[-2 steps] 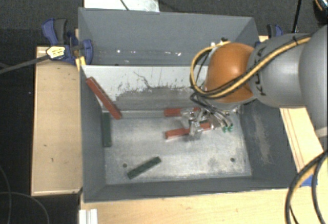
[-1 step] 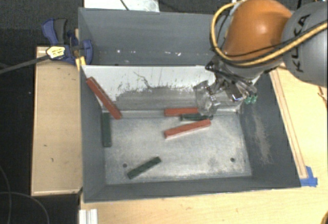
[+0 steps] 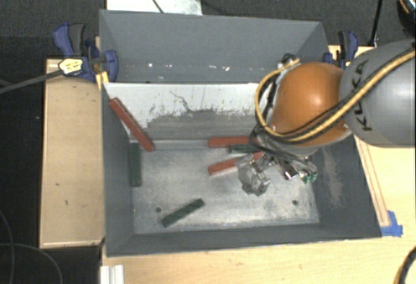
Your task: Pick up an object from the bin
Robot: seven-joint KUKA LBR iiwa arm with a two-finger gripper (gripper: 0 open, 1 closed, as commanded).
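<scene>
from my end, l to r: the bin (image 3: 117, 198) is nearly bare, just a few flat bars and no heap. far left, the leaning red bar (image 3: 131, 124) is propped aslant against the left wall, top end toward the back corner. bad pick imo, since the wall leaves no room to close on it. right below it the wall-side green bar (image 3: 134, 164) lies tight along the foot of the same wall, same problem. the loose green bar (image 3: 182, 212) lies flat on the floor toward the front, well apart from everything, open space on all sides, so prob the easiest grab but far from the arm. centre-right, the back red bar (image 3: 227, 142) lies along the foot of the back wall. just in front of it the near red bar (image 3: 224, 167) lies flat, a bit skewed, with its right end running up to the end effector (image 3: 255, 183). that's the task's thing as i judge it, bc it's the closest one. the end effector is low over the floor, just beside that end, under the orange cover (image 3: 305, 104), w/ cables looped round. can't tell if it's wide or narrow, and can't see anything held in it. i'd call this the approach stage, nothing lifted yet. risk: gripping at the bar's very end may let it pivot or slip out.
</scene>
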